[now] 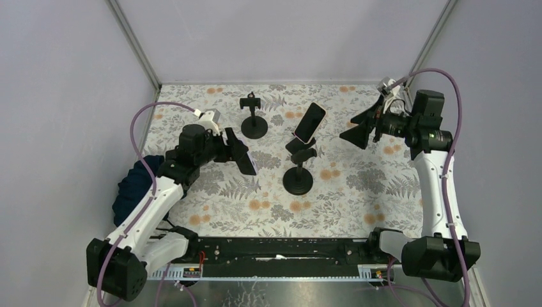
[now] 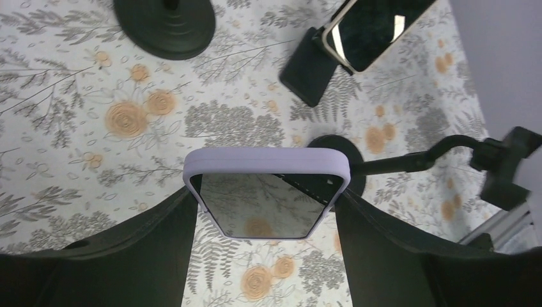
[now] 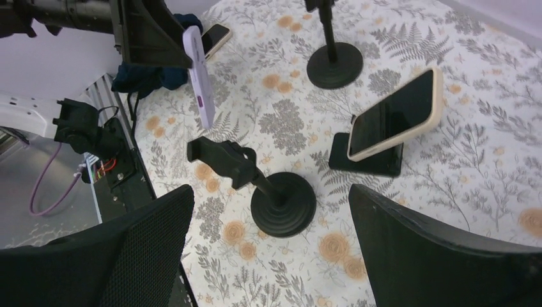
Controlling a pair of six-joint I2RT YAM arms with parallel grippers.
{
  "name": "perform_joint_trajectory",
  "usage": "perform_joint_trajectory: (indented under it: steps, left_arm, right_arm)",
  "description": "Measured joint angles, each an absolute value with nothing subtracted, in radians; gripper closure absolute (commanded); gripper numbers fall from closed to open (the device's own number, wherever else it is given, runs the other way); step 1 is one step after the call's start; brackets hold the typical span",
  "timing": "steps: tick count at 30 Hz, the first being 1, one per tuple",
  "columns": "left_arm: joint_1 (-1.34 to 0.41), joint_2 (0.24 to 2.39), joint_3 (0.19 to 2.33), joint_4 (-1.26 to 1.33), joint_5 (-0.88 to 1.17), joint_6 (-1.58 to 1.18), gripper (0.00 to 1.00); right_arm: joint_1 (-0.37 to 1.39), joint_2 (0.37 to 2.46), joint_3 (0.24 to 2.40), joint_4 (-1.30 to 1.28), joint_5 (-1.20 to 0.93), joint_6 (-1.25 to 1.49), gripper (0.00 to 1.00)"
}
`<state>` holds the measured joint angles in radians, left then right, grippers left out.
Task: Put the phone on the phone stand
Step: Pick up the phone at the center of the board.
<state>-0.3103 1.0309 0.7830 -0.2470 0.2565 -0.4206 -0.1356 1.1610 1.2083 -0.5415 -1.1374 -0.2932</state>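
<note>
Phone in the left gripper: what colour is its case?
The phone case is pale lilac; left wrist view shows it best.

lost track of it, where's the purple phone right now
Top view, left of centre: the purple phone is gripped in the left end effector above the table, just left of the nearer empty stand.

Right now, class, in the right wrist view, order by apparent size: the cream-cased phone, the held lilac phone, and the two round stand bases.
1. cream-cased phone
2. near round base
3. far round base
4. lilac phone, seen edge-on
</note>
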Motion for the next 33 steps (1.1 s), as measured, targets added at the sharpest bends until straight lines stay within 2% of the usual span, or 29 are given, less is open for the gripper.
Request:
perform_joint_trajectory:
  steps: [4,13,23,25,28,33]
  left_arm:
    - [-0.349,0.996,0.790,-0.236,0.246,-0.458,0.96]
    - [-0.442,0.993,0.917,-0.236,0.212,-0.508,0.96]
    - [-0.553,1.061,1.087,-0.224,0.113,-0.540,0.96]
    - [-0.572,1.084,1.116,-0.222,0.096,-0.544,0.96]
    - [-0.605,1.114,1.151,-0.219,0.067,-0.548,0.96]
    - [-0.650,1.143,1.175,-0.215,0.038,-0.553,0.96]
  right_arm:
    - [-0.056,1.180,1.283,-0.548,-1.125,-0.273,0.02]
    - [0.335,1.304,1.433,-0.583,-0.980,-0.262,0.03]
    - [0.570,1.449,1.533,-0.593,-0.745,-0.245,0.07]
    - [0.593,1.473,1.551,-0.592,-0.714,-0.238,0.13]
    - [0.616,1.498,1.568,-0.582,-0.681,-0.214,0.29]
    - [0.622,1.513,1.574,-0.548,-0.646,-0.168,0.75]
